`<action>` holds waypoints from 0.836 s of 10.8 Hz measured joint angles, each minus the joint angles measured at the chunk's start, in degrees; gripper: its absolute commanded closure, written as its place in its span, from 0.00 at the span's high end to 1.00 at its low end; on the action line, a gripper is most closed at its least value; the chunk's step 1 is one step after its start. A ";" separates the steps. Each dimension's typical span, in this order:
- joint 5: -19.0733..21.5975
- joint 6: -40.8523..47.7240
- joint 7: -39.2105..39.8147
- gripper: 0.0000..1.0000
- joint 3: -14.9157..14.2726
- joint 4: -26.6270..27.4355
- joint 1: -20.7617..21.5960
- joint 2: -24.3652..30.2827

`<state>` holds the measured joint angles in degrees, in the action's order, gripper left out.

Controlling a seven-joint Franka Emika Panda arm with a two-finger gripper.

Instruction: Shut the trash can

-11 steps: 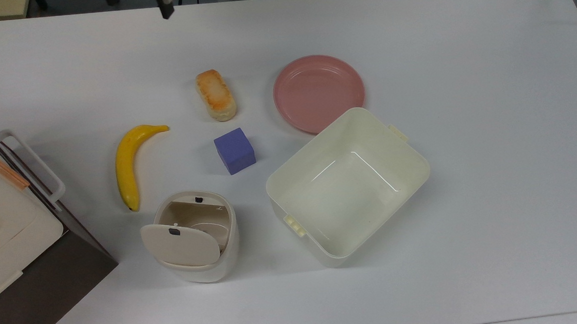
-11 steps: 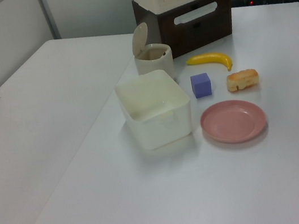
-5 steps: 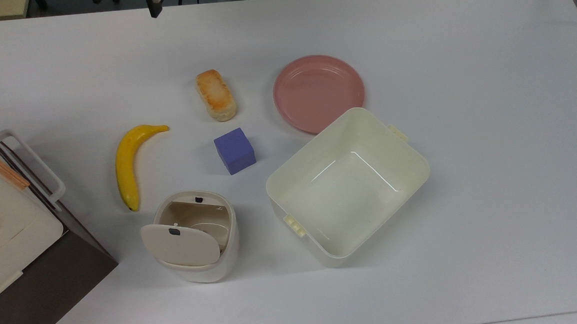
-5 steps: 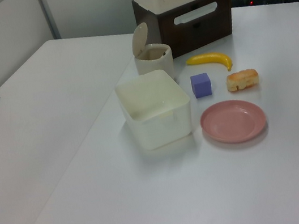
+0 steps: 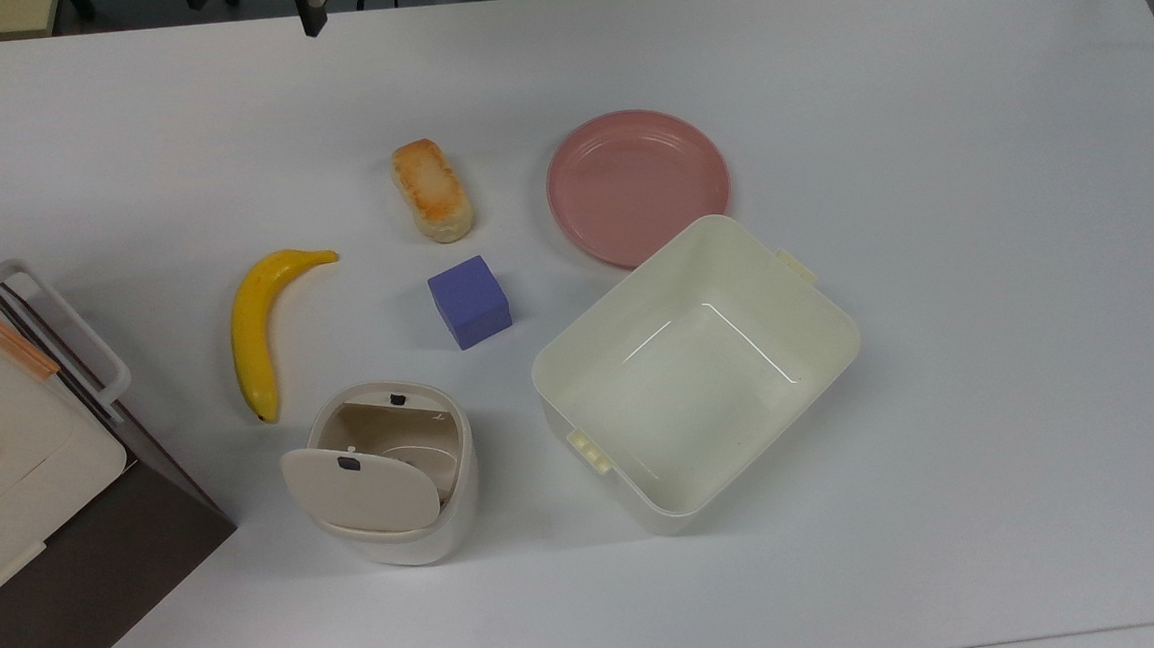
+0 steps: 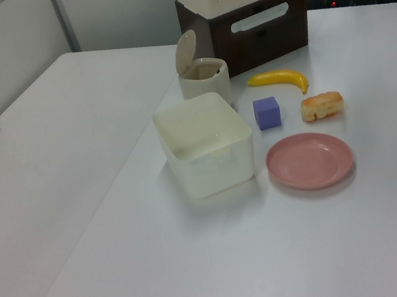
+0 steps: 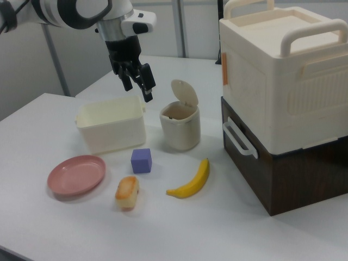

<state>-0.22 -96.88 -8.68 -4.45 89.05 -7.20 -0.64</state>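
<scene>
The white table [image 5: 924, 92] carries a big cream storage box [image 7: 283, 76] stacked on a dark base at the top view's left edge, then a lidless tub [image 5: 697, 372], a pink plate [image 5: 637, 185], a banana [image 5: 261, 323], a bread roll [image 5: 432, 190] and a purple cube [image 5: 469, 300].

The trash can [image 5: 393, 475] sits between the storage box and the tub, near the banana's tip. Its lid [image 7: 184, 93] stands up on its hinge, so it's wide open.

Looks like thin light plastic to me, so a hard shove could skid or tip it. No grabbing needed, I'd just press down on the lid's top edge.

The gripper [image 7: 137, 81] hangs up in the air, well apart from the can, fingers spread and empty.
</scene>
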 measured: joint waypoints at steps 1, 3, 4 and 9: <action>-0.41 0.00 1.24 1.00 0.00 0.03 0.00 -0.01; -1.50 0.00 3.61 1.00 0.00 0.24 0.05 -0.05; -1.61 0.00 4.37 1.00 0.00 0.39 0.07 -0.05; -1.82 0.00 5.43 1.00 0.00 1.13 0.16 -0.06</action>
<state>-2.04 -96.88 -3.25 -4.45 90.19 -7.04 -0.70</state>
